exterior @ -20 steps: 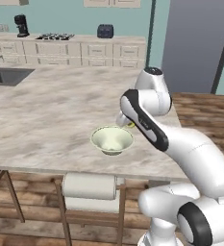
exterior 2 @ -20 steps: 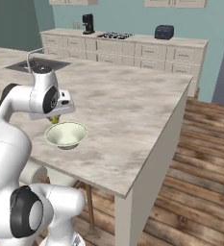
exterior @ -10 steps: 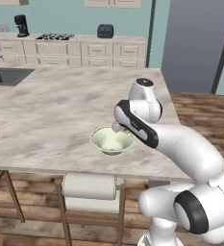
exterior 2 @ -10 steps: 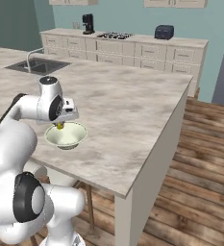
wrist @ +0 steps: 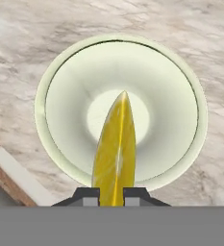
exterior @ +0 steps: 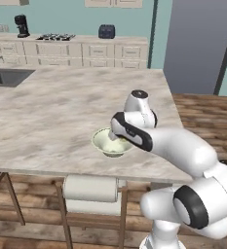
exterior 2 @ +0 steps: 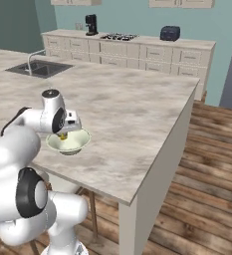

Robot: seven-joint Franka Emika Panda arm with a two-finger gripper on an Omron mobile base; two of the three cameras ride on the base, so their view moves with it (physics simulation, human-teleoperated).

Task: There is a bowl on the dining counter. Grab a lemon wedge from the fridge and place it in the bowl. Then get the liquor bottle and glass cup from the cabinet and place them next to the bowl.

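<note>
The pale cream-green bowl (wrist: 60,77) sits on the marbled dining counter (exterior: 56,107) near its front edge, also seen as the bowl (exterior: 103,144) and the bowl (exterior 2: 76,143) in the base views. My gripper (wrist: 111,194) hangs straight above the bowl's middle, shut on the yellow lemon wedge (wrist: 116,149), which points down toward the bowl's floor. From the right side the lemon wedge (exterior 2: 62,135) shows as a small yellow speck under the gripper (exterior 2: 63,133), just over the rim. The gripper (exterior: 116,140) is still above the bowl's opening.
A sink (exterior 2: 39,68) is set into the counter's far left. A cushioned stool (exterior: 91,189) stands under the counter's front edge below the bowl. The grey fridge (exterior: 202,46) rises at the back right. A back counter holds a coffee maker (exterior 2: 91,24) and a toaster (exterior 2: 170,33).
The arm has swung lower and further over the bowl, bringing the lemon wedge down from above the rim to right over the bowl's middle. The gripper stays shut.
</note>
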